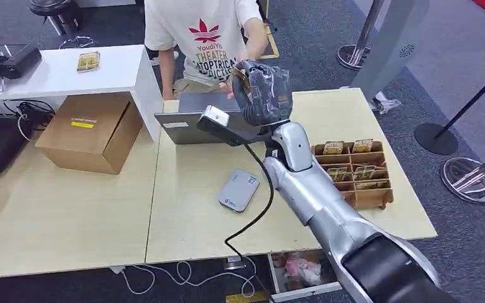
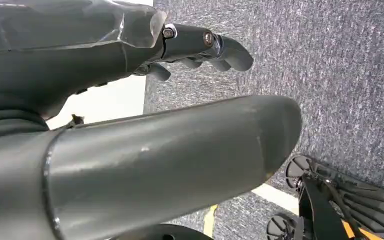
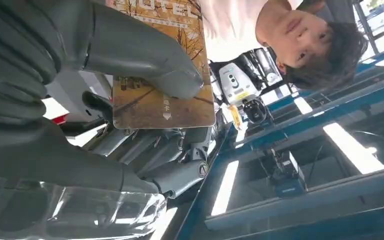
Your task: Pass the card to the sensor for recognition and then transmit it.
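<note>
My right hand (image 1: 262,91) is raised over the far edge of the table, in front of a person in a white T-shirt (image 1: 203,35). In the right wrist view its thumb (image 3: 145,55) presses a golden-brown hotel card (image 3: 165,95) against the darker fingers (image 3: 150,155). The person's hand (image 1: 235,81) is close to mine at the card. The grey card sensor (image 1: 239,189) lies flat on the table, nearer to me than the hand. My left hand (image 2: 180,100) hangs over grey carpet, its fingers (image 2: 215,50) open and holding nothing.
A wooden rack (image 1: 355,170) with several cards in its slots stands right of my arm. A laptop (image 1: 192,120) lies at the table's far edge, a cardboard box (image 1: 91,132) to its left. A black cable (image 1: 252,221) runs across the table. Stanchion bases (image 1: 470,180) stand at the right.
</note>
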`<control>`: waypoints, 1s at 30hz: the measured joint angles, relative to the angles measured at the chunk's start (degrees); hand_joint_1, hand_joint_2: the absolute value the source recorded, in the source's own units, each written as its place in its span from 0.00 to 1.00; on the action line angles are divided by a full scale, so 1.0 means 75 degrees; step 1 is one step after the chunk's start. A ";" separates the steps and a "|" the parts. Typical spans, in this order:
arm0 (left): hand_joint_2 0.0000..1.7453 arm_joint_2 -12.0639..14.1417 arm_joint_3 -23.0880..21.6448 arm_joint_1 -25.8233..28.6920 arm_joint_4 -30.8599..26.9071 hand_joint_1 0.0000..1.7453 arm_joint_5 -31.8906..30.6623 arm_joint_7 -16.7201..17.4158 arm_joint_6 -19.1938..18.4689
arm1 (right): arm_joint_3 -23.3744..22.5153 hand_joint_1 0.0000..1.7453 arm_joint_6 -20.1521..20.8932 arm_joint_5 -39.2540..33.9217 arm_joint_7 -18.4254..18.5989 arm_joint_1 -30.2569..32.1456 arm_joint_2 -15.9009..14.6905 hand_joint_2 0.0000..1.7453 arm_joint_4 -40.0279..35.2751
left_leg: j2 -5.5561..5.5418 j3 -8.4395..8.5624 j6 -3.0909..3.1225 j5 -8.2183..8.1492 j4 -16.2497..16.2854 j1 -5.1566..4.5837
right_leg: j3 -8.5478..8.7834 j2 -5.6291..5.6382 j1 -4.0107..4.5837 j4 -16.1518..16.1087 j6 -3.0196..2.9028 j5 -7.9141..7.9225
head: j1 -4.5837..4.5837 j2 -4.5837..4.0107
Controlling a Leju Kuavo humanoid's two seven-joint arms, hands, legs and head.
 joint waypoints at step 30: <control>0.00 -0.0023 0.0157 -0.0010 -0.0003 0.00 -0.0023 -0.0006 0.0210 | -0.1577 0.00 -0.0011 0.2334 -0.0280 0.0499 0.0425 1.00 0.0288 | 0.0000 0.0001 0.0000 0.0000 0.0000 -0.0001 | 0.0001 0.0000 -0.0001 -0.0001 0.0000 0.0001 | 0.0000 0.0000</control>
